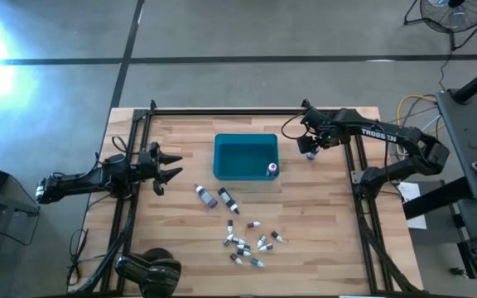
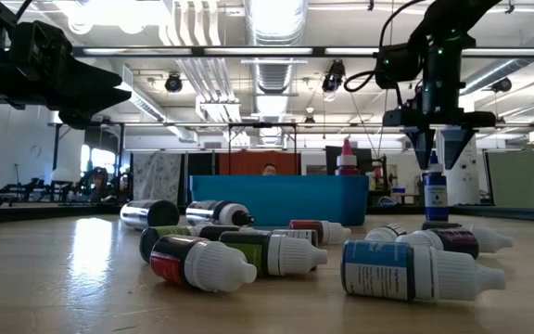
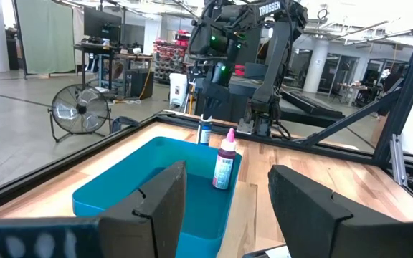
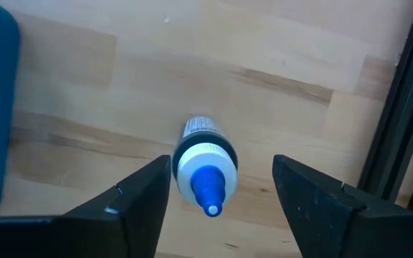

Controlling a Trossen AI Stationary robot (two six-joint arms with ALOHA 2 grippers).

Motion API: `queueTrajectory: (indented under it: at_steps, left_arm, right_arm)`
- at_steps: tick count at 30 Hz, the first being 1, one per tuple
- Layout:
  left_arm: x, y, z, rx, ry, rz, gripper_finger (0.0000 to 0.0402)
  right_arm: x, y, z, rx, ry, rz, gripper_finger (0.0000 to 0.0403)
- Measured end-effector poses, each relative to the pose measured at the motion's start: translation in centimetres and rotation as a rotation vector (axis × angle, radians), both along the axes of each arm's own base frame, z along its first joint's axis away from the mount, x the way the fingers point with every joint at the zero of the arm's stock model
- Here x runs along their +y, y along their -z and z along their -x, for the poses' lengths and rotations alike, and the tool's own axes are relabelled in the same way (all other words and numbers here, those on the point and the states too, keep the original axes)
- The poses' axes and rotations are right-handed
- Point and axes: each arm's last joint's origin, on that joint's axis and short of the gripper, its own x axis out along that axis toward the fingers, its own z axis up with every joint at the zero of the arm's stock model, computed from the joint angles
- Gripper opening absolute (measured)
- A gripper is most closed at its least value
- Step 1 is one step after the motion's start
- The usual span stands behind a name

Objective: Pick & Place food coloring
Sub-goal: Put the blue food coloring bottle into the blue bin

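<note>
The pale wooden plank table [image 1: 321, 240] carries everything, framed by dark rails along its edges. On it, toward the far middle, sits the teal rectangular plastic bin [image 1: 245, 156], and a small bottle with a magenta cap [image 1: 272, 169] stands upright at the bin's near right corner, inside the wall. The right gripper [image 1: 311, 147] hangs just beyond the bin's right side, its jaws spread wide and holding nothing, directly above a small upright dark bottle with a blue pointed cap [image 4: 203, 168] that stands on the bare wood between them, apart from both. The left gripper [image 1: 171, 165] waits to the left of the bin, jaws open and empty, pointing toward it. Nearer the front edge, two finger-length dark bottles with pink- and black-tipped caps [image 1: 216, 198] lie on their sides just in front of the bin, and a loose cluster of much smaller food coloring bottles with pale caps [image 1: 250, 245] lies scattered beyond them toward the front of the table.
</note>
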Motion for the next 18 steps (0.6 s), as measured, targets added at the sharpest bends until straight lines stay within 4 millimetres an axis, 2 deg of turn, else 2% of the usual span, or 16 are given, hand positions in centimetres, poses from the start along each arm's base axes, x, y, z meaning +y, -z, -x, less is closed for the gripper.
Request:
queueTrajectory:
  at_steps: [8,18]
  left_arm:
    - [0.00,0.00,0.00,0.000,0.000,0.000,0.0176]
    - [0.00,0.00,0.00,0.000,0.000,0.000,0.0176]
  right_arm:
    - [0.02,0.02,0.01,-0.001,0.000,-0.004,0.0221]
    - [0.00,0.04,0.01,0.002,0.000,0.003,0.0217]
